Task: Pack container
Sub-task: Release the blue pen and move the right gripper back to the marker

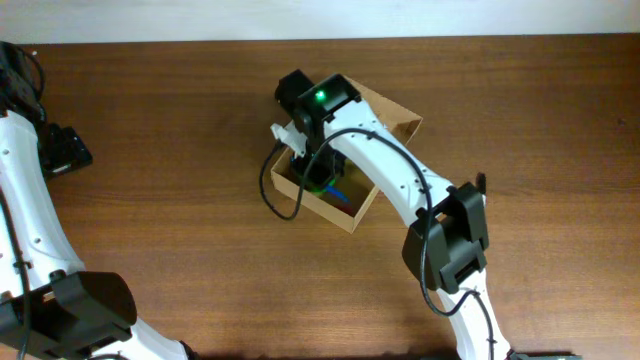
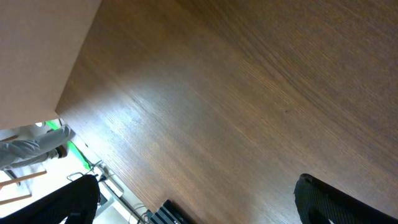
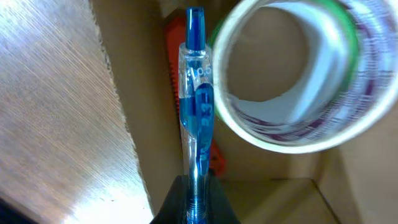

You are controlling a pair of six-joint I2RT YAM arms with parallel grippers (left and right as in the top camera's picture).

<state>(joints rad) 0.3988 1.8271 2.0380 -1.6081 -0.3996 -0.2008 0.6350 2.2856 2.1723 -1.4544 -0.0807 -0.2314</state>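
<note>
I'm mid-packing: on the wooden surface point(image 1: 150, 150), the open container point(image 1: 345, 212) sits directly beneath my right hand point(image 3: 194, 202). My arm is stretched out over it, and the hand is dipped inside, clenched on a blue pen point(image 3: 196, 112) that points out ahead of the fingers. A tape roll point(image 3: 273, 134) lies just beside the pen and something orange point(image 3: 174, 56) lies past it along the wall, so next I judge I should lower the pen between them and let go. My left hand point(image 1: 62, 150) hangs released, well away from the box.
</note>
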